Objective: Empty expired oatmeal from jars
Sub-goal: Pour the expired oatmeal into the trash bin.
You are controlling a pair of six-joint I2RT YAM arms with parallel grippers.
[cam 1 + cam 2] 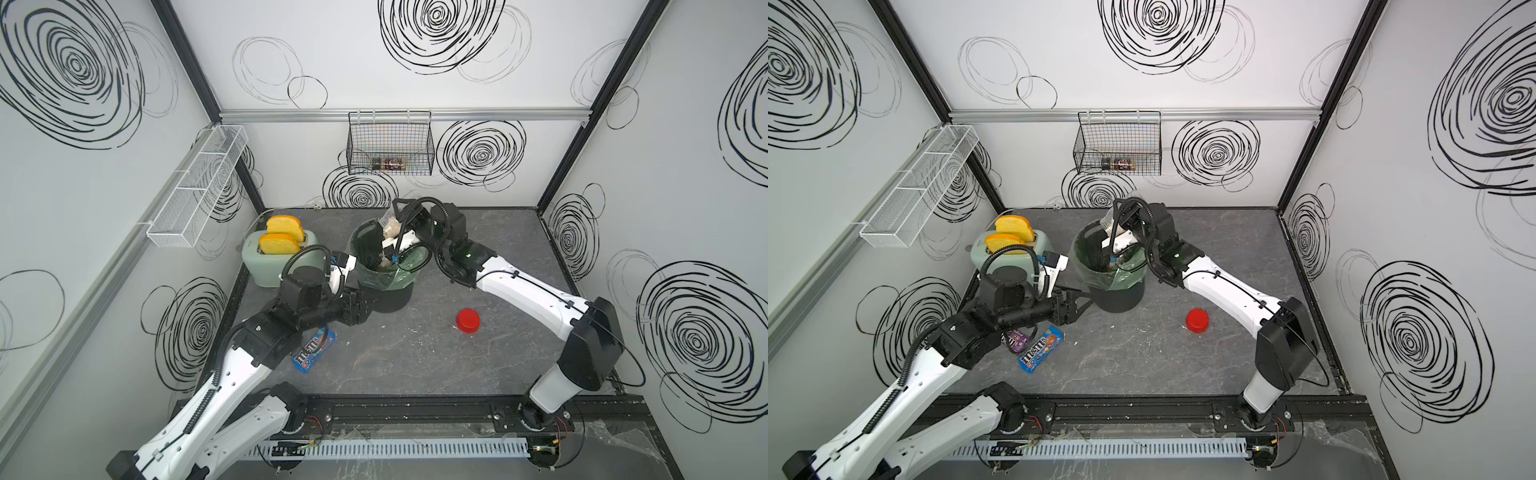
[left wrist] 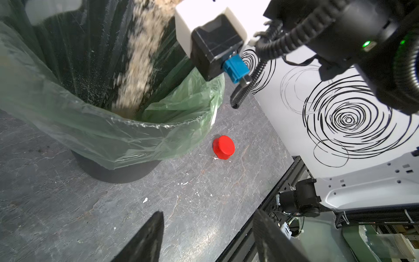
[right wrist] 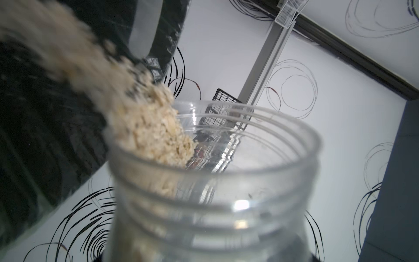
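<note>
- The left arm (image 1: pixel 241 370) reaches forward low over the worktop (image 1: pixel 415 365), with its elbow bent and its forearm close to level.
- The left tool (image 1: pixel 1079 302) points toward the right arm's side. Its jaws are spread apart, and the left wrist view shows nothing between them.
- The right arm (image 1: pixel 523 286) rises from its base and stretches toward the middle rear.
- The right tool (image 1: pixel 399 227) is raised and tipped over, with its jaws clamped on the jar (image 3: pixel 215 181).

Pale beige oatmeal (image 3: pixel 147 129) is pouring from the clear jar (image 3: pixel 226 181) into the green-lined black bin (image 1: pixel 390 299); a red lid (image 1: pixel 468 321) is sitting on the grey, white-veined worktop (image 1: pixel 415 365).
</note>
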